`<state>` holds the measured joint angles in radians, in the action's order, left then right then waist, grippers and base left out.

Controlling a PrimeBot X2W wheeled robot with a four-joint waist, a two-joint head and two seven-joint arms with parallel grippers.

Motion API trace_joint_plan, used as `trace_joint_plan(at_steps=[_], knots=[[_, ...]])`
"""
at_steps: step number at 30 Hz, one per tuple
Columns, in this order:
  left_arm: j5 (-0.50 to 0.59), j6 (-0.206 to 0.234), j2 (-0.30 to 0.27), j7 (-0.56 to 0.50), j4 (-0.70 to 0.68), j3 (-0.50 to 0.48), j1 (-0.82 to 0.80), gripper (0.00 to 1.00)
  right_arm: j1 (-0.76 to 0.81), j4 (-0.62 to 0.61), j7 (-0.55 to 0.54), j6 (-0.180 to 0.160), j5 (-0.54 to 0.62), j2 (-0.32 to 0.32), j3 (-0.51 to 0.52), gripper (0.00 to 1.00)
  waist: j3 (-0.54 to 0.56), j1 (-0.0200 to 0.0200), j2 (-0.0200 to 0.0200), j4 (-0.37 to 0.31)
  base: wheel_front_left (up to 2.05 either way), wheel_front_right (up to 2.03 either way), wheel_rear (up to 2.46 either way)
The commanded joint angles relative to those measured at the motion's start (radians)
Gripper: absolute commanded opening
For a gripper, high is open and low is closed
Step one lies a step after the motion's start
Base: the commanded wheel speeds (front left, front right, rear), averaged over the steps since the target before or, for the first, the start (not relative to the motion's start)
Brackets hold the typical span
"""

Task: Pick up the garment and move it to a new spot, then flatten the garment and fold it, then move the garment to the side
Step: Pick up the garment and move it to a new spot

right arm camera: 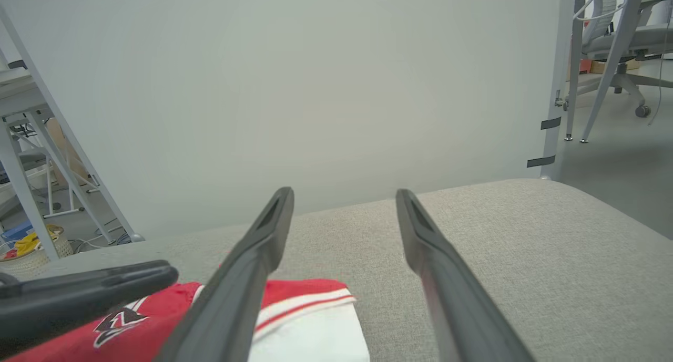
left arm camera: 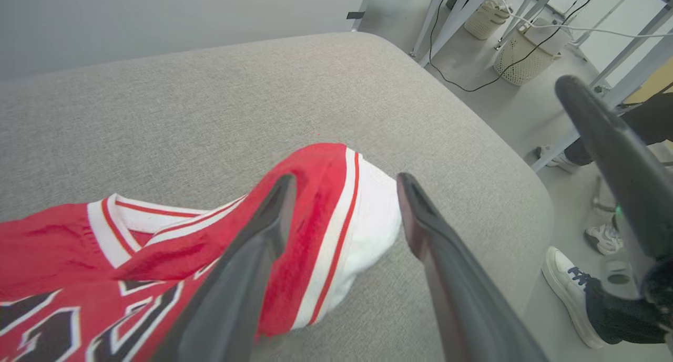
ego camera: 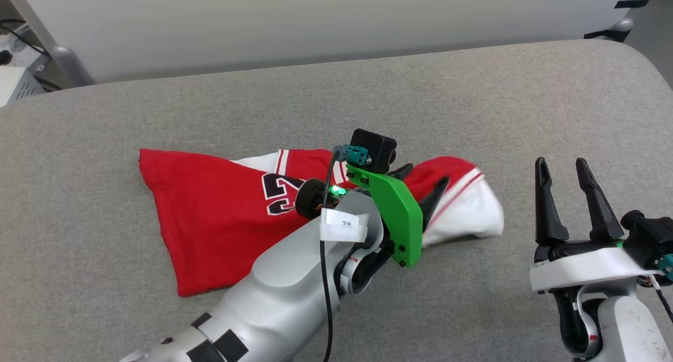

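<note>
- in the middle of the soft grey cloth tabletop (ego camera: 473,89): a rumpled red jersey shirt with white short sleeves and a black "23" (ego camera: 210,220).
- over the shirt's sleeve end on the robot's right side: the left gripper (ego camera: 426,177) (left arm camera: 345,178), two long dark fingers spread wide, open, holding nothing.
- one left finger above the red shoulder, the other just past the white sleeve edge.
- well to the right of the shirt: the right gripper (ego camera: 560,163) (right arm camera: 344,191), open too, empty, over the tabletop.
</note>
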<state>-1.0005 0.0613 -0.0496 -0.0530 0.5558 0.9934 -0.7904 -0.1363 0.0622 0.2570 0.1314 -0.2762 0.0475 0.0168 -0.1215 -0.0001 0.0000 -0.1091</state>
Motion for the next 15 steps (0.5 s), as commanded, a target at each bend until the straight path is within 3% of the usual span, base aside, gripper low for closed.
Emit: trace_joint_plan(at_steps=[1, 11, 15], knots=[[-0.011, -0.005, -0.001, 0.017, 0.027, 0.014, -0.020, 1.00, -0.011, -0.002, 0.005, -0.001, -0.004, 0.003, 0.002, 1.00, -0.013, 0.0001, 0.0000, 0.000, 0.00, 0.00, 0.00], [0.005, -0.063, -0.008, 0.192, 0.199, 0.038, -0.058, 1.00, 0.009, 0.010, 0.005, -0.001, 0.019, 0.003, 0.014, 1.00, 0.037, 0.0001, 0.0000, 0.100, 0.00, 0.00, 0.00], [0.045, -0.073, -0.058, 0.284, 0.222, 0.022, -0.055, 1.00, 0.030, -0.009, 0.005, -0.001, 0.044, 0.003, 0.018, 1.00, 0.068, 0.0001, 0.0000, 0.148, 0.00, 0.00, 0.00]])
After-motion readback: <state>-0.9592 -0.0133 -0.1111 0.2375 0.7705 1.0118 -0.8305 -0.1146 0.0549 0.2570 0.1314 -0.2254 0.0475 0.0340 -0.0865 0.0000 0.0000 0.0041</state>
